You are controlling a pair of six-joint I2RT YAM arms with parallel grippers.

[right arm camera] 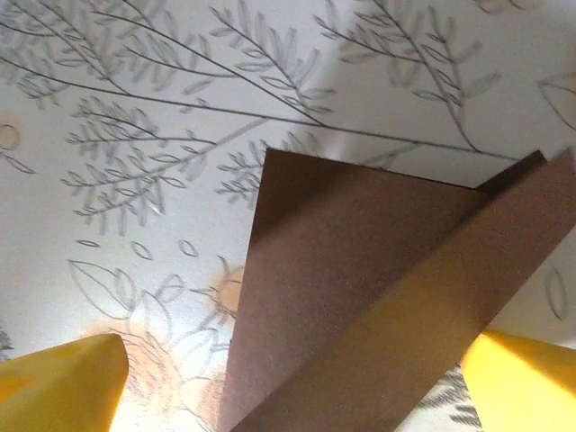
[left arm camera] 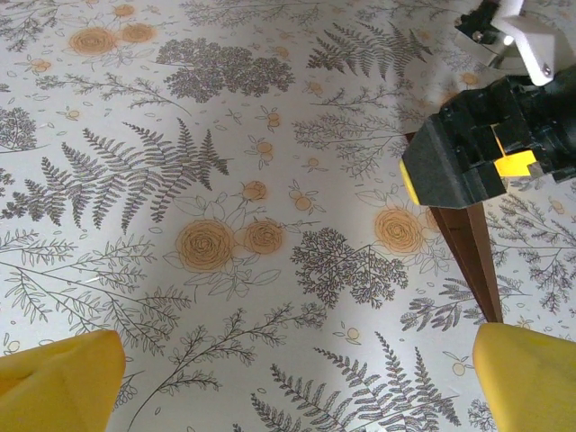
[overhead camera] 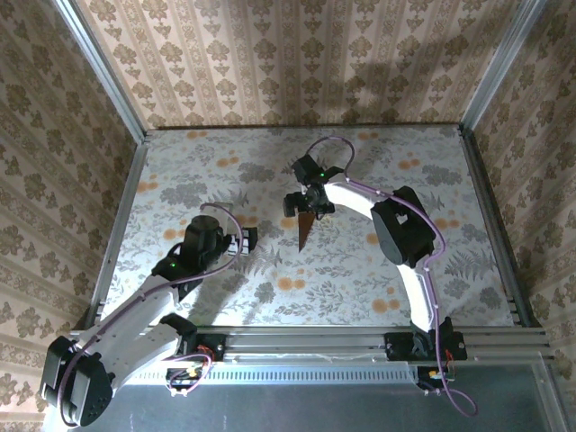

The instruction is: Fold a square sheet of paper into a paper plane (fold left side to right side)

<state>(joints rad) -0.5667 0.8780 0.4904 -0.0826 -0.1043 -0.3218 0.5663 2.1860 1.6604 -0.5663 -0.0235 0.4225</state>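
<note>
The dark reddish-brown square sheet of paper is folded into a slim pointed paper plane (overhead camera: 304, 232) and lies on the table's middle, its tip toward the near edge. My right gripper (overhead camera: 306, 203) hovers over its wide far end, open. In the right wrist view the folded paper (right arm camera: 360, 297) lies between the two yellow fingertips (right arm camera: 63, 382), one flap lying across the other. My left gripper (overhead camera: 247, 239) stands open to the left of the plane, apart from it. The left wrist view shows the plane's tip (left arm camera: 472, 256) under the black right gripper (left arm camera: 477, 153).
The table (overhead camera: 225, 180) is covered in a print of grey ferns and orange flowers and is walled in by patterned panels. A metal rail (overhead camera: 360, 342) runs along the near edge. The right arm (overhead camera: 400, 234) curves over the table's right half.
</note>
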